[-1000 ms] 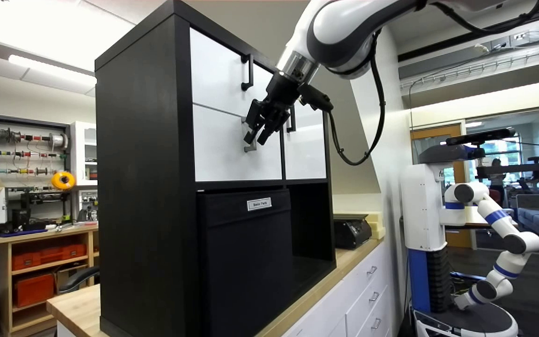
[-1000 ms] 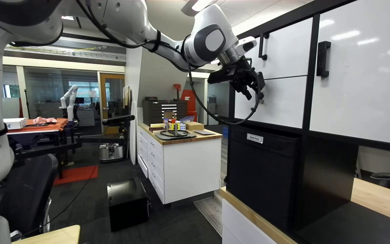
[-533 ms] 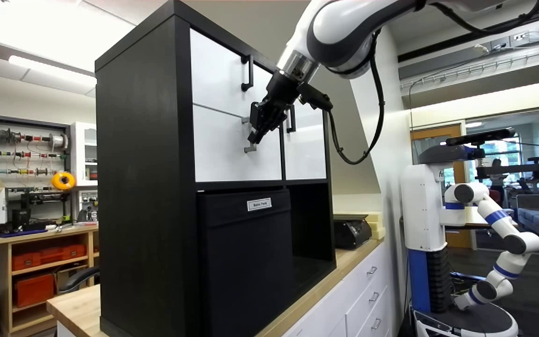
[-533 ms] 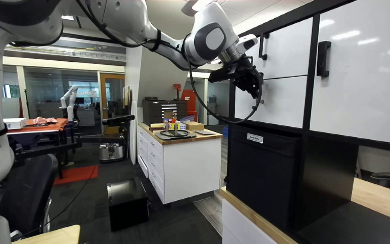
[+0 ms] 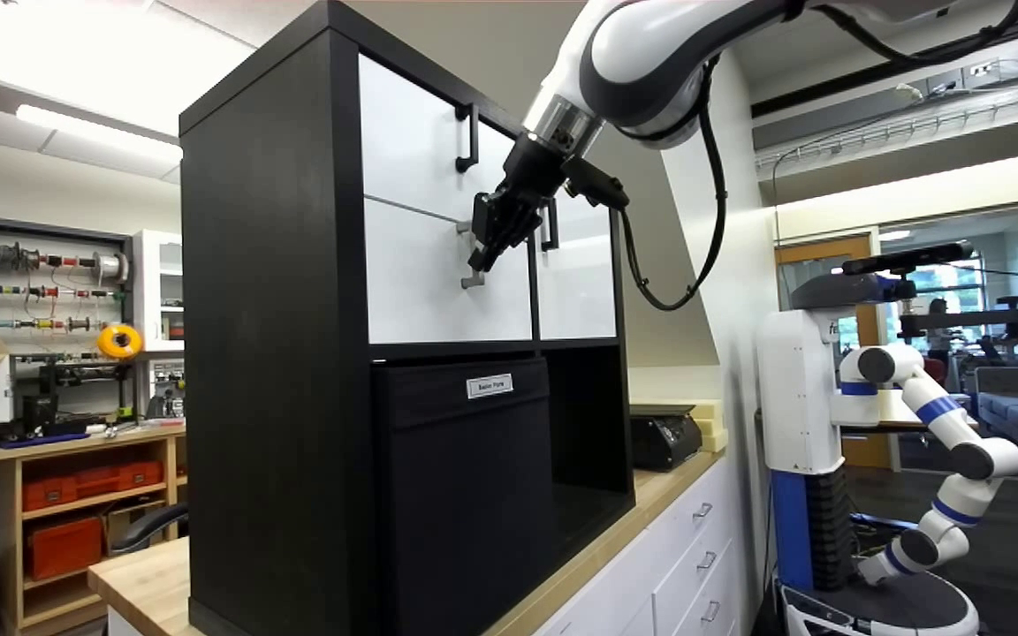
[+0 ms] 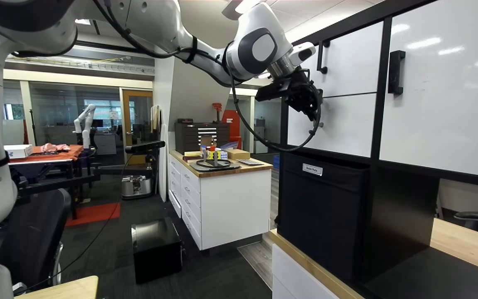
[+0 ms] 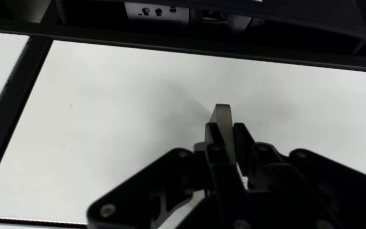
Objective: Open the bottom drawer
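The bottom drawer [image 5: 416, 287] is a white front in the black cabinet, flush with its frame. Its short grey vertical handle [image 7: 223, 116] runs between my fingers in the wrist view, its far end sticking out past the tips. My black gripper [image 5: 482, 258] is shut on that handle, with one finger on either side of it. In an exterior view the handle's lower end shows just below the fingertips, while its middle is covered by the gripper. The bottom drawer [image 6: 342, 126] also shows in an exterior view, partly behind my arm's cable.
Above sits a similar white front [image 5: 412, 128] with a black handle. A white door [image 6: 446, 104] with a black handle adjoins it. Below, a black fabric bin [image 5: 465, 477] with a white label fills a compartment. A cable [image 6: 264, 143] loops under my wrist.
The fingers, apart around the handle a second ago, have come together on it. The arm has hardly moved, and the drawer front stands as before.
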`<action>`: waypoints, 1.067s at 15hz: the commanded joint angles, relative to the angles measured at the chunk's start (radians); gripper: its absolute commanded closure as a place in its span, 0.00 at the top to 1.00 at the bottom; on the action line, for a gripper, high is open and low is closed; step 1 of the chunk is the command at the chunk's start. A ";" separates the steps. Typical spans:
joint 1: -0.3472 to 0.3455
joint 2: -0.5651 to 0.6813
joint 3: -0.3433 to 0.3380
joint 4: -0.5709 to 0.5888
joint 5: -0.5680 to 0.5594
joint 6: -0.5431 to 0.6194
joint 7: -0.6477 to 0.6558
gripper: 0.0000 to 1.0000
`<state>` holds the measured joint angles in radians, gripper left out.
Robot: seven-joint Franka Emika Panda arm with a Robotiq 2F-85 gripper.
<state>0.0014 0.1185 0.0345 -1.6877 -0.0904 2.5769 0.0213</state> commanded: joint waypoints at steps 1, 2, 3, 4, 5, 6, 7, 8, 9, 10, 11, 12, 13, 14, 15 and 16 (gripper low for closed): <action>0.005 -0.049 -0.012 -0.067 0.002 0.020 -0.008 0.05; 0.003 -0.062 -0.014 -0.086 0.002 0.028 -0.005 0.05; 0.003 -0.070 -0.015 -0.100 0.000 0.032 -0.001 0.05; 0.001 -0.080 -0.016 -0.117 0.001 0.037 0.002 0.05; 0.000 -0.091 -0.017 -0.135 0.003 0.043 0.004 0.05; 0.000 -0.103 -0.017 -0.155 0.006 0.051 0.005 0.05; -0.001 -0.120 -0.018 -0.183 0.006 0.064 0.009 0.05; -0.002 -0.140 -0.019 -0.214 0.005 0.078 0.013 0.05; -0.003 -0.158 -0.020 -0.240 0.003 0.092 0.017 0.05; -0.004 -0.179 -0.021 -0.272 -0.001 0.106 0.023 0.05; -0.006 -0.197 -0.022 -0.299 -0.005 0.119 0.029 0.05; -0.008 -0.216 -0.023 -0.328 -0.008 0.131 0.038 0.05; -0.010 -0.236 -0.023 -0.358 -0.011 0.140 0.046 0.05; -0.013 -0.254 -0.022 -0.386 -0.014 0.151 0.055 0.05; -0.016 -0.273 -0.021 -0.414 -0.018 0.159 0.063 0.05; -0.019 -0.293 -0.020 -0.439 -0.021 0.164 0.071 0.05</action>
<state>0.0004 -0.0835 0.0299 -1.9732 -0.0893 2.7229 0.0564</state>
